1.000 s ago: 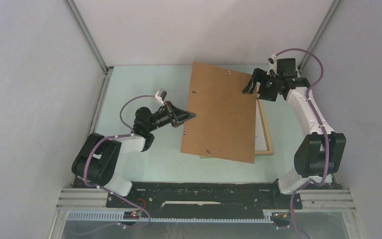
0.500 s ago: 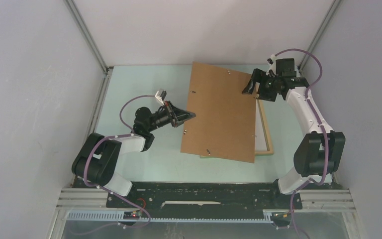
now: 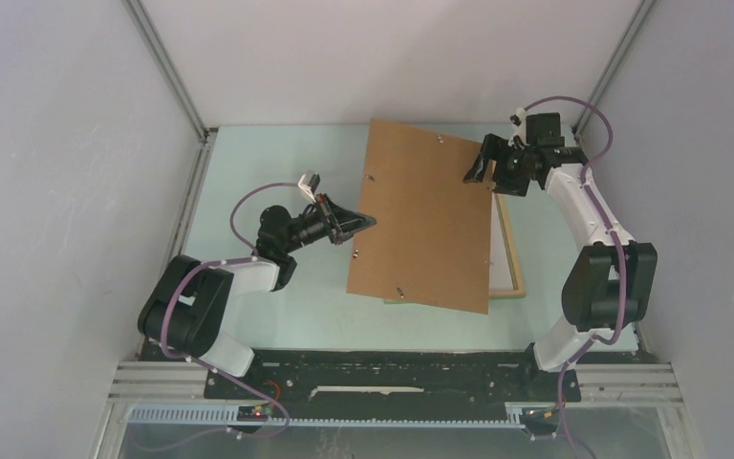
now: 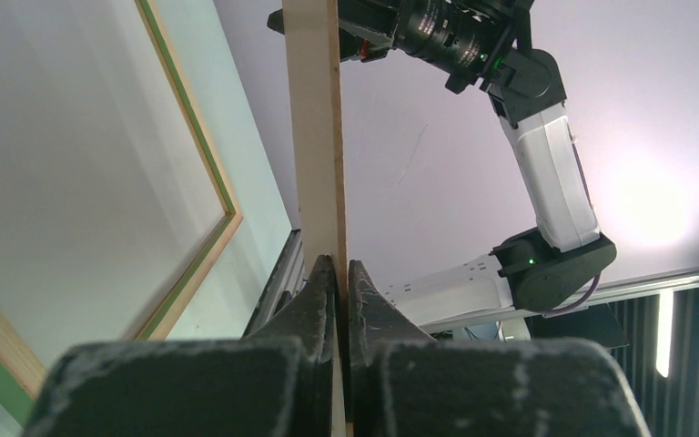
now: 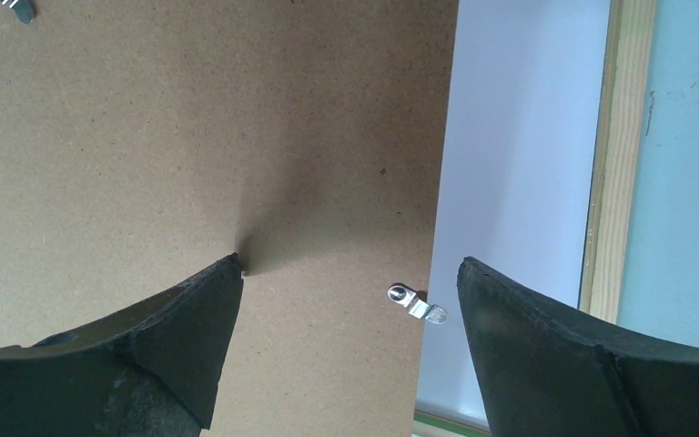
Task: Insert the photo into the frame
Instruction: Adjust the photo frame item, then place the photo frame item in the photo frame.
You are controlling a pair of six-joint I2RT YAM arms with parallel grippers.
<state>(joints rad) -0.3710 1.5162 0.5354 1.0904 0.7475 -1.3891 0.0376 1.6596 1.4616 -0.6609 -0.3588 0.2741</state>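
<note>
The brown backing board [image 3: 425, 215] hangs tilted above the frame [image 3: 509, 251], whose pale wood edge shows past the board's right side. My left gripper [image 3: 368, 221] is shut on the board's left edge; the left wrist view shows the thin board [image 4: 317, 137] pinched in the left gripper [image 4: 341, 266]. My right gripper [image 3: 485, 175] is open over the board's far right corner, one fingertip [image 5: 223, 282] touching the board [image 5: 237, 127]. A plain white sheet [image 5: 519, 182] lies inside the frame [image 5: 614, 164], probably the photo face down; no blue print shows.
Small metal turn clips [image 5: 416, 304] sit along the board's edges. The frame's green and wood rim [image 4: 202, 164] lies below the board in the left wrist view. The pale green table [image 3: 268, 163] is walled on the left, back and right.
My right arm has shifted slightly to the left near the board's far corner. The board and my left gripper have not moved.
</note>
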